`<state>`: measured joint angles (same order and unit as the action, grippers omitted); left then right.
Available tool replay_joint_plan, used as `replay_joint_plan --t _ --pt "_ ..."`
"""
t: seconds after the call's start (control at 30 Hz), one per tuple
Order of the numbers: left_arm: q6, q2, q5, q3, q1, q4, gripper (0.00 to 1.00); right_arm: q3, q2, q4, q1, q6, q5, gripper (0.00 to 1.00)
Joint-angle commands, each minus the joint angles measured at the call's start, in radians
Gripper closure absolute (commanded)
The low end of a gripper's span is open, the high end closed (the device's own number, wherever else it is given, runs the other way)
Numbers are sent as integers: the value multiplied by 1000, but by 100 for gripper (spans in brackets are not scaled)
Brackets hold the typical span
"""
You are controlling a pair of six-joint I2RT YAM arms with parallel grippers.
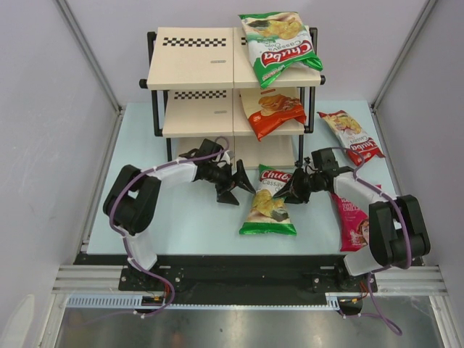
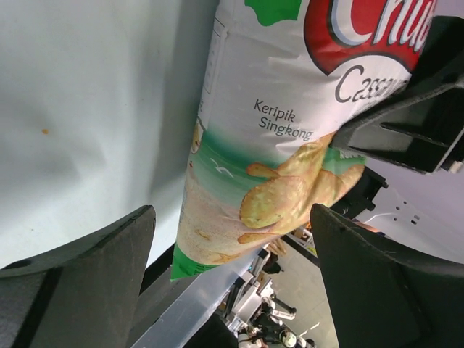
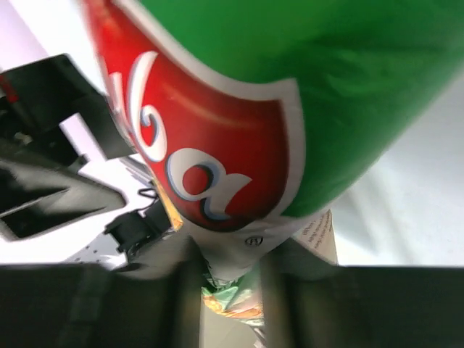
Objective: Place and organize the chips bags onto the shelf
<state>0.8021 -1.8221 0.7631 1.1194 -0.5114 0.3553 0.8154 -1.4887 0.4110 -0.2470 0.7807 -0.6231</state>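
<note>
Left gripper [image 2: 232, 217]: I am seeing its jaws standing wide apart and holding nothing. In the left wrist view the lower part of the Chuba bag [image 1: 268, 201] is just ahead, between them.
Right gripper [image 3: 228, 272]: it is gripping the right side of this same Chuba bag, and its jaws are pinching the side of the bag.
Chuba bag: it is held up above the counter [image 1: 181, 217] in the centre of the frame, in front of the shelf [image 1: 192, 61], between both grippers.
Other Chuba bag [image 1: 279, 45]: it is resting on the top board, at the upper right of the shelf, and it is hanging a little over the front edge.
Orange bag [image 1: 272, 110]: it is sitting on the middle board, right side, below the green one.
Red-and-white bag [image 1: 350, 135]: it is lying on the counter, at the right of the shelf.
Magenta bag [image 1: 353, 221]: it is lying at the right of the frame, partly hidden under the right arm [image 1: 384, 225].
</note>
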Motion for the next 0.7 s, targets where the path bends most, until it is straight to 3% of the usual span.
replay_joint_plan --t 0.0,0.1,0.23,0.37,0.5,0.67 --pt "-6 32 5 -21 39 -45 7 -7 -15 2 -14 -43 63 88" --pt "-7 50 -1 -46 60 -39 7 -5 21 9 -9 -46 75 99" --pt "-23 76 -10 -61 76 -16 7 -7 77 20 17 -23 102 100" --pt "95 132 34 -147 126 -146 5 -7 136 25 90 63 146 100" --pt "195 199 45 -202 148 -202 4 -8 240 23 149 243 293 100" --pt "265 263 44 -262 145 -226 1 -45 283 15 123 469 442 100"
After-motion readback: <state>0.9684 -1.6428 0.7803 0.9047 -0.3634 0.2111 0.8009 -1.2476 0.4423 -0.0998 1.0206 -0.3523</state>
